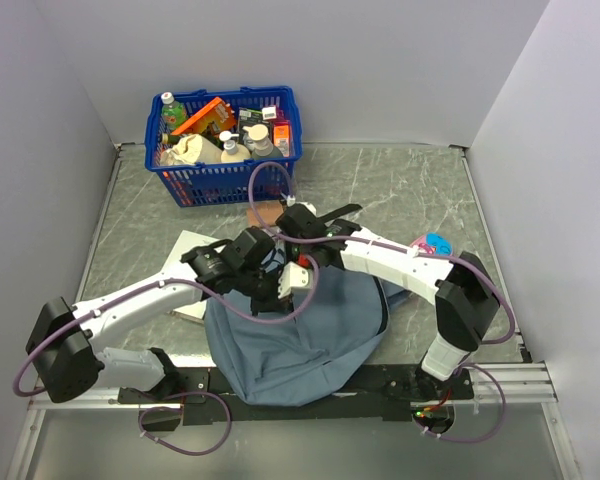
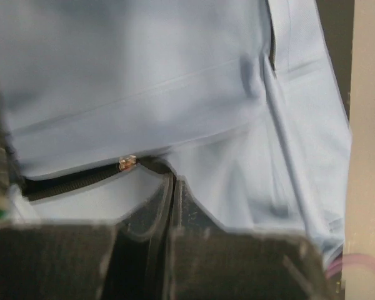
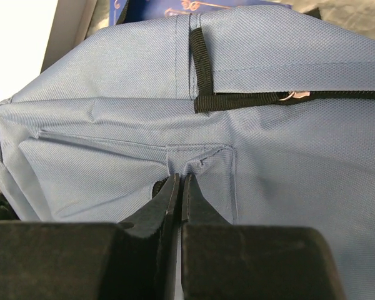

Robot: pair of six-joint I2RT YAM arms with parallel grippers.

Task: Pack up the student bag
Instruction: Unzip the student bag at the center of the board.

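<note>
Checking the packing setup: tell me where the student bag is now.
Top view: the student bag lies centred at the near edge of the table; the right claw pinches its fabric, and the blue basket stands beyond it, far left.

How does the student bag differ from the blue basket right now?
The student bag is soft grey-blue fabric, slumped at the near edge; the blue basket is rigid plastic lattice at the far edge. The basket stands open-topped, full of bottles and packets; the bag's inside is not visible. Both are blue containers.
</note>
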